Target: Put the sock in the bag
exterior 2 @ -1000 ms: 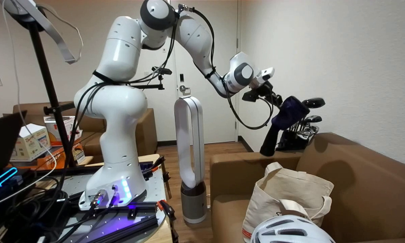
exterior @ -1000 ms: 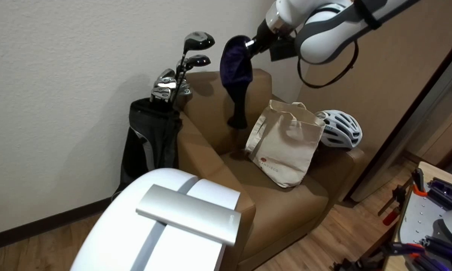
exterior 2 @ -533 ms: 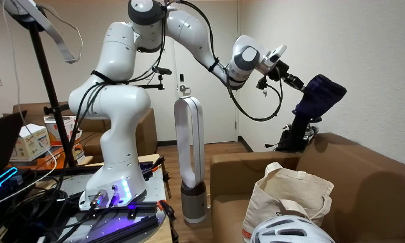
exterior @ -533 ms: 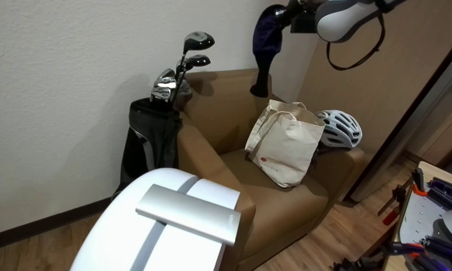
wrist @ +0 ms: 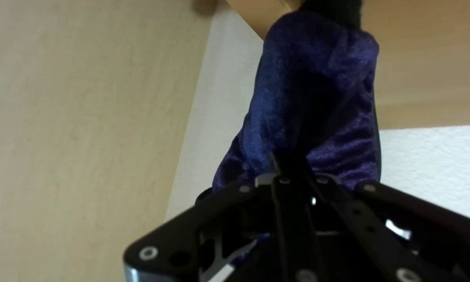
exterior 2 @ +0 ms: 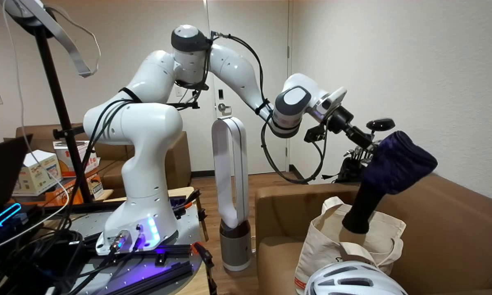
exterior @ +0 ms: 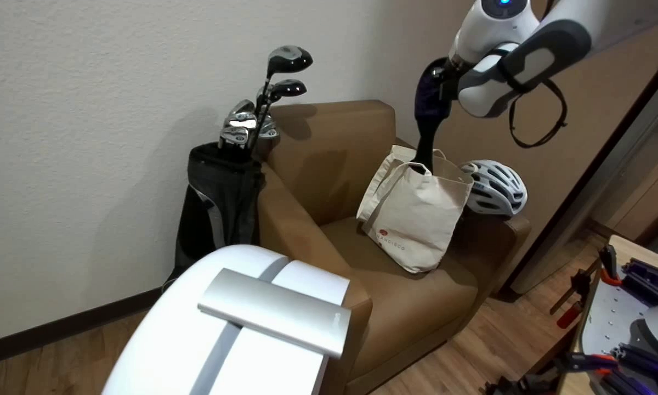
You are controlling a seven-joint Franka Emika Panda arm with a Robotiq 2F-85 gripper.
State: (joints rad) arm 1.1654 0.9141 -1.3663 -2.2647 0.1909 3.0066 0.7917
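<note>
The dark navy-purple sock (exterior: 430, 104) hangs limp and long from my gripper (exterior: 443, 74). My gripper is shut on the sock's wide upper end, which also shows in an exterior view (exterior 2: 395, 164) and in the wrist view (wrist: 317, 86). The cream tote bag (exterior: 417, 219) leans on the brown armchair with its mouth open upward and its loop handles loose; it also shows in an exterior view (exterior 2: 317, 254). The sock's black lower end is at the bag's mouth, overlapping it in both exterior views; how deep it reaches is unclear. The fingertips (wrist: 290, 168) are dark against the fabric.
A white-and-grey helmet (exterior: 496, 189) sits on the chair arm beside the bag. A black golf bag (exterior: 225, 192) with clubs stands beyond the armchair's other arm (exterior: 301, 219). A tall bladeless fan (exterior 2: 240, 172) stands between the robot table and the armchair. A wall is behind.
The gripper has carried the sock away from the golf clubs to above the bag, rising first and then lowering. The sock's lower end has come down to the bag's mouth. The bag has not moved.
</note>
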